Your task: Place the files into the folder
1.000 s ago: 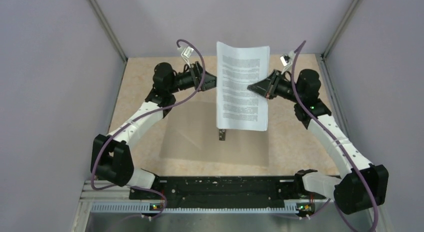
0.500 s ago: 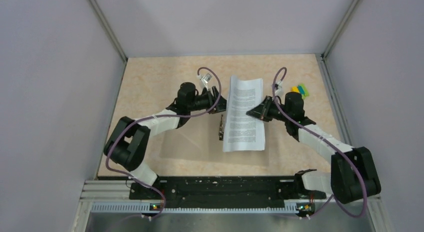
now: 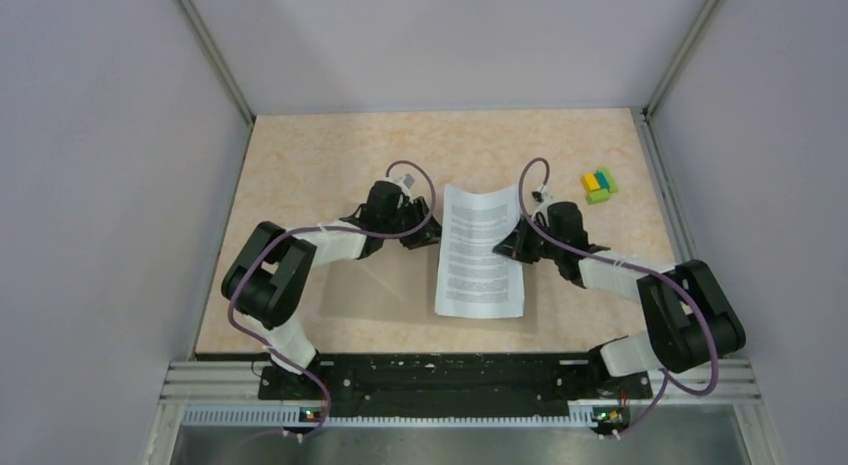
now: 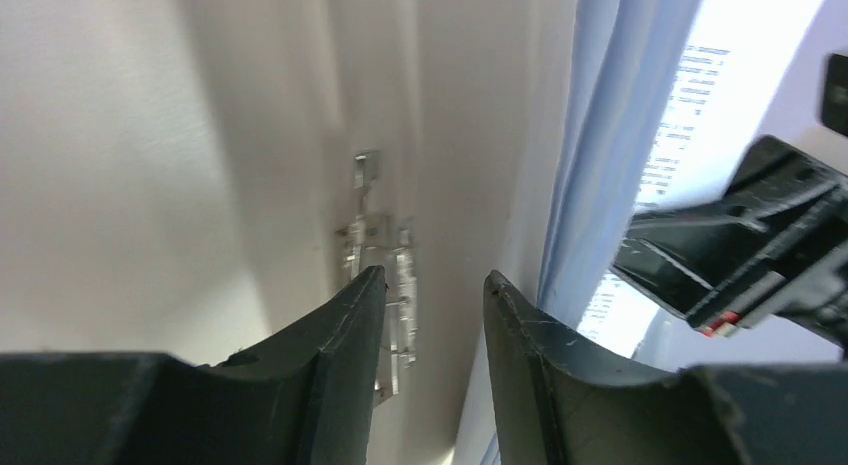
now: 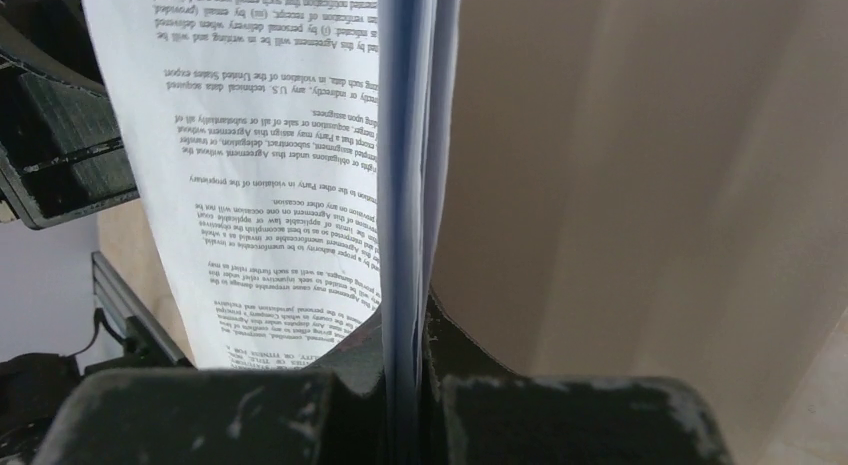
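Files [image 3: 480, 253] now lowered onto open folder [image 3: 375, 285]; R gripper [image 3: 504, 247] pinches their edge, L gripper [image 3: 430, 236] jaws apart, empty.

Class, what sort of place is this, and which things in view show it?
Probably a robotics lab test cell: plain walls box in a small tabletop, the left arm and right arm are bolted to a rail at its edge, with props: the files and toy blocks.

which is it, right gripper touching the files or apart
Touching. The right wrist view shows the right gripper closed on the edge of the files, sheets pinched between its jaws.
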Motion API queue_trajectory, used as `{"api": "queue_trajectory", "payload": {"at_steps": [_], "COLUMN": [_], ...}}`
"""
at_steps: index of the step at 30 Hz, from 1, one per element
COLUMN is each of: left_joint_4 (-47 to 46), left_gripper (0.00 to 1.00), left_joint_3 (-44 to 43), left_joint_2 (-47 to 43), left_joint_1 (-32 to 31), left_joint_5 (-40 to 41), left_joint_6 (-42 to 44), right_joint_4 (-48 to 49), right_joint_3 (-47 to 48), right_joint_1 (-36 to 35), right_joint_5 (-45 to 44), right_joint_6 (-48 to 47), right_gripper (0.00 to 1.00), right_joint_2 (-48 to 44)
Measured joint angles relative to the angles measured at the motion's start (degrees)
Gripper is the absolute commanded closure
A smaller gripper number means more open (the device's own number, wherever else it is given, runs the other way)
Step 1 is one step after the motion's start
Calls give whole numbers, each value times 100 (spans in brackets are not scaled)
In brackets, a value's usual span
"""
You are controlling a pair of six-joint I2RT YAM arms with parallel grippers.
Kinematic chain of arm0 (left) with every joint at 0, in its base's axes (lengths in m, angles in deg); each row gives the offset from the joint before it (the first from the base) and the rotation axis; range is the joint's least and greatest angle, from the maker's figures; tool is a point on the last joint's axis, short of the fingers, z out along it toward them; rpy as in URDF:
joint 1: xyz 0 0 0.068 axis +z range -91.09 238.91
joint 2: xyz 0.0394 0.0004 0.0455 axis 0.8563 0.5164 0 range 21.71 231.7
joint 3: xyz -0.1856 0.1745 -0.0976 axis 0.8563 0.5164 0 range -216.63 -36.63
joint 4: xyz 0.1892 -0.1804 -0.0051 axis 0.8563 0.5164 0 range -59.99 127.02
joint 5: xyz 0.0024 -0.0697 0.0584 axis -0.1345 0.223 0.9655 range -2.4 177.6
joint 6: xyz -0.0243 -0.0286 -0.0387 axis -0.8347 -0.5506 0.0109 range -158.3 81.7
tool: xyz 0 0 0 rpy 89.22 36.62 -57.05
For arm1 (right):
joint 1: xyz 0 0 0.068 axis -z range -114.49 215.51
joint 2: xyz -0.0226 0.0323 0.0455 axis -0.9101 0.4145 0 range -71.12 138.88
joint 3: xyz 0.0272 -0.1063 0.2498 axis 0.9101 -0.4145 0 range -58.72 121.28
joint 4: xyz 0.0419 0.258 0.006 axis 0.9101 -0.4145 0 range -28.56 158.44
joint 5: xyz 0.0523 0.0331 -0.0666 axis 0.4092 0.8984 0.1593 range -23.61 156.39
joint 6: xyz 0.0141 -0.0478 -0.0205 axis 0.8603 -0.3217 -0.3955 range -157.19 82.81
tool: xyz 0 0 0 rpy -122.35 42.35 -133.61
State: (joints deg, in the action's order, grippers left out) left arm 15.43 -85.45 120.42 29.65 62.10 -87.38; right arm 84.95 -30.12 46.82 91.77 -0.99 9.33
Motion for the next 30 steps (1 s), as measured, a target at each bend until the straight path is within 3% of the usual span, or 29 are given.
{"api": "queue_trajectory", "payload": {"at_steps": [5, 14, 18, 25, 30], "left_joint_4": [586, 1287, 1373, 1272, 1231], "left_gripper": [44, 40, 30, 17, 18], "left_joint_3": [-2, 24, 50, 50, -264], "left_joint_2": [-13, -234, -531, -717, -328], "left_joint_1": [0, 164, 315, 337, 367], "left_joint_5": [481, 1049, 1141, 730, 114], "left_joint_6": [173, 225, 225, 278, 431], "right_joint_4": [-42, -63, -79, -122, -125], "right_joint_3": [2, 2, 22, 184, 190], "right_joint_1": [-138, -181, -184, -249, -258], "right_joint_5": [-326, -568, -597, -605, -588], "right_joint_6": [-177, -358, -439, -581, -654], "right_gripper": [100, 100, 100, 100, 100], "right_joint_2": [186, 365, 365, 442, 522]}}
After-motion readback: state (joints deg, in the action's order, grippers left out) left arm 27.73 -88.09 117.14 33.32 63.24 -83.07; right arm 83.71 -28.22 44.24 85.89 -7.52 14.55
